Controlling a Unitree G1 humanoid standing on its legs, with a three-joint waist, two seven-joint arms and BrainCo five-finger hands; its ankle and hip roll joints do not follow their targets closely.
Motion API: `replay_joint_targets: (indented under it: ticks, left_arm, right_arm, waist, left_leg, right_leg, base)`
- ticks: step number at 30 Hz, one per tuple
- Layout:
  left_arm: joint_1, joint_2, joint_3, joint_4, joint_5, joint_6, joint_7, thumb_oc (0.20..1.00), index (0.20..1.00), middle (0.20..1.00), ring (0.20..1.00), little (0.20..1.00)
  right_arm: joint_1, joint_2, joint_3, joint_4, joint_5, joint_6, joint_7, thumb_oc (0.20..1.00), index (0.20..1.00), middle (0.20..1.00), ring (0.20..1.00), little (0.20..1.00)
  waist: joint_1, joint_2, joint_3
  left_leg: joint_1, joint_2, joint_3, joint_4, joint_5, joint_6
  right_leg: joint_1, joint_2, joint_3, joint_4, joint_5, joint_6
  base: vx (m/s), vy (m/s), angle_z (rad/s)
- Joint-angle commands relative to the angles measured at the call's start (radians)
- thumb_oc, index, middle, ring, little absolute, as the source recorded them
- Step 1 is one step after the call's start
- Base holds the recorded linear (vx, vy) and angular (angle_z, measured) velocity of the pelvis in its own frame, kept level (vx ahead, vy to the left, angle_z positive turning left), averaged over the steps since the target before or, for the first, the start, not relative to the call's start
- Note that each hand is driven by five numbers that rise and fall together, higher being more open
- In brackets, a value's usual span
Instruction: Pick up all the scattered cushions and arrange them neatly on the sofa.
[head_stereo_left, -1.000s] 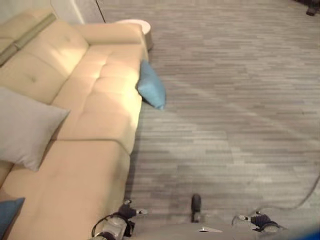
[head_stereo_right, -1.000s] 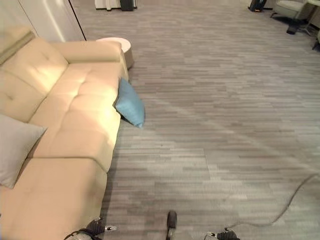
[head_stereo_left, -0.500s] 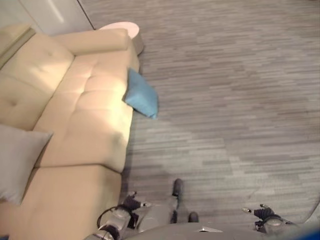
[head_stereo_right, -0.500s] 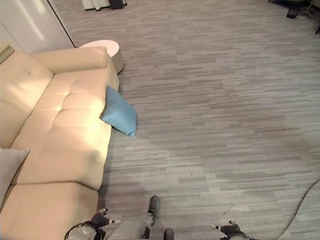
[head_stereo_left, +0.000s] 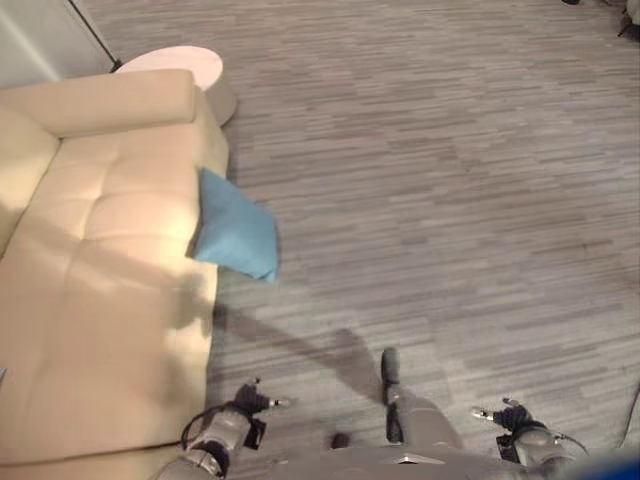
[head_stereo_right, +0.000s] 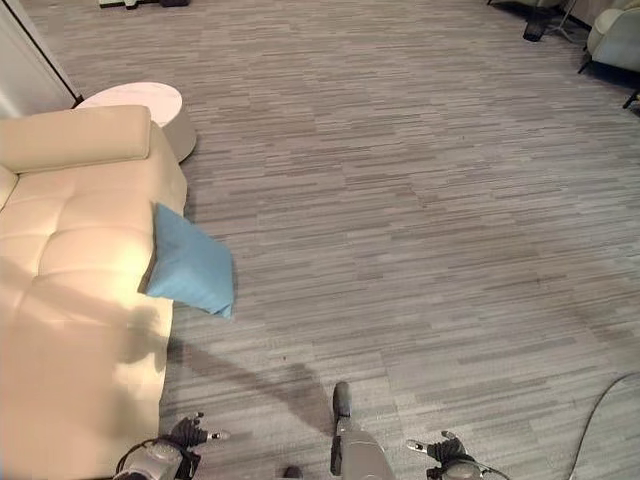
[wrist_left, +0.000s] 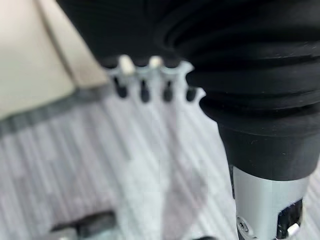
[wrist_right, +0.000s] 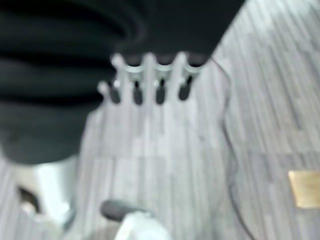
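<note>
The blue cushion (head_stereo_left: 236, 231) leans against the front edge of the cream sofa (head_stereo_left: 95, 270), with its lower corner down on the grey striped floor (head_stereo_left: 450, 180), a bit closer to the sofa's arm than to the seat's other end. The sofa's arm (head_stereo_left: 95, 100) lies past the cushion, and a small round white table (head_stereo_right: 135, 100) stands just beyond that arm, right beside it. A pale chair (head_stereo_right: 615, 35) sits far off across the floor, well apart from the sofa. Since a second ago the whole picture has swung (the camera moved, not the things): the grey cushion that stood on the sofa seat back then has slid out of the picture, and so has most of the sofa's back, while the blue cushion leans in the same spot on the sofa front as before. The left hand (head_stereo_left: 248, 400) hangs low just off the sofa's front edge, well short of the blue cushion, and its fingers (wrist_left: 144, 90) are loose and straight and hold nothing. The right hand (head_stereo_left: 510, 415) hangs low over the bare floor, far from the sofa, and its fingers (wrist_right: 137, 90) are loose and straight too, with nothing in them. No writing can be read on any of these things.
</note>
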Motion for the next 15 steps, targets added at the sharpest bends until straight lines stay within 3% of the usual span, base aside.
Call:
replay_joint_targets:
  ticks: [1,3,5,7,8,11,13,15]
  left_arm:
    - [-0.042,-0.022,0.006,-0.027,-0.038,-0.040,0.004,1.000,1.000,1.000,1.000,1.000]
    - [-0.059,-0.022,-0.008,-0.044,-0.050,-0.040,0.002,1.000,1.000,1.000,1.000,1.000]
    - [-0.067,-0.022,-0.012,-0.046,-0.057,-0.040,0.003,1.000,1.000,1.000,1.000,1.000]
    - [-0.061,-0.022,-0.012,-0.048,-0.055,-0.039,0.000,1.000,1.000,1.000,1.000,1.000]
    - [-0.055,-0.023,-0.011,-0.045,-0.048,-0.038,-0.003,1.000,1.000,1.000,1.000,1.000]
    - [-0.049,-0.031,-0.010,-0.040,-0.032,-0.032,-0.014,1.000,1.000,1.000,1.000,1.000]
    - [-0.043,-0.032,-0.006,-0.038,-0.031,-0.032,-0.015,1.000,1.000,1.000,1.000,1.000]
    - [-0.024,-0.027,0.012,-0.034,-0.047,-0.031,-0.014,1.000,1.000,1.000,1.000,1.000]
  right_arm:
    - [-0.014,-0.050,-0.011,0.001,0.015,-0.015,-0.004,1.000,1.000,1.000,1.000,1.000]
    - [-0.016,-0.054,-0.007,-0.003,0.018,-0.014,-0.010,1.000,1.000,1.000,1.000,1.000]
    - [-0.020,-0.056,-0.005,0.002,0.018,-0.008,-0.011,1.000,1.000,1.000,1.000,1.000]
    - [-0.018,-0.057,-0.002,0.006,0.011,-0.005,-0.007,1.000,1.000,1.000,1.000,1.000]
    - [-0.015,-0.060,-0.004,0.006,0.007,-0.007,-0.007,1.000,1.000,1.000,1.000,1.000]
    - [-0.003,-0.062,-0.012,0.006,0.005,-0.010,-0.007,1.000,1.000,1.000,1.000,1.000]
    - [-0.001,-0.060,-0.011,0.007,0.003,-0.010,-0.006,1.000,1.000,1.000,1.000,1.000]
    - [0.002,-0.053,-0.003,0.008,-0.017,-0.007,0.002,1.000,1.000,1.000,1.000,1.000]
  waist:
    - [0.027,-0.007,-0.014]
    - [0.038,-0.036,0.016]
    - [0.053,-0.049,0.024]
    - [0.067,-0.050,0.017]
    - [0.072,-0.042,0.012]
    - [0.070,-0.014,0.007]
    - [0.078,-0.015,0.007]
    - [0.094,-0.008,-0.003]
  left_leg:
    - [-0.178,-0.025,0.016,0.239,0.174,-0.104]
    - [-0.294,-0.020,0.089,0.421,0.222,-0.124]
    - [-0.343,-0.018,0.146,0.450,0.205,-0.119]
    - [-0.365,-0.024,0.196,0.352,0.170,-0.104]
    - [-0.372,-0.033,0.227,0.243,0.162,-0.091]
    - [-0.423,-0.017,0.356,0.095,0.290,-0.099]
    - [-0.427,-0.023,0.348,0.097,0.296,-0.099]
    - [-0.384,-0.038,0.302,0.088,0.266,-0.069]
  right_leg:
    - [0.150,-0.007,0.021,-0.069,-0.013,0.069]
    - [0.196,-0.036,-0.001,-0.075,-0.021,0.055]
    - [0.235,-0.042,-0.024,-0.105,-0.032,0.049]
    - [0.272,-0.039,-0.043,-0.128,-0.043,0.054]
    - [0.296,-0.032,-0.058,-0.134,-0.062,0.060]
    - [0.347,0.017,-0.080,-0.131,-0.114,0.048]
    - [0.360,0.021,-0.078,-0.120,-0.130,0.046]
    - [0.362,0.010,-0.076,-0.034,-0.172,0.047]
  base:
    - [0.22,-0.298,0.65]
    - [0.14,-0.277,0.75]
    - [0.15,-0.205,0.47]
    - [0.28,-0.156,0.00]
    - [0.34,-0.127,0.19]
    - [0.30,-0.097,0.40]
    - [0.28,-0.035,0.43]
    - [0.39,0.050,-0.06]
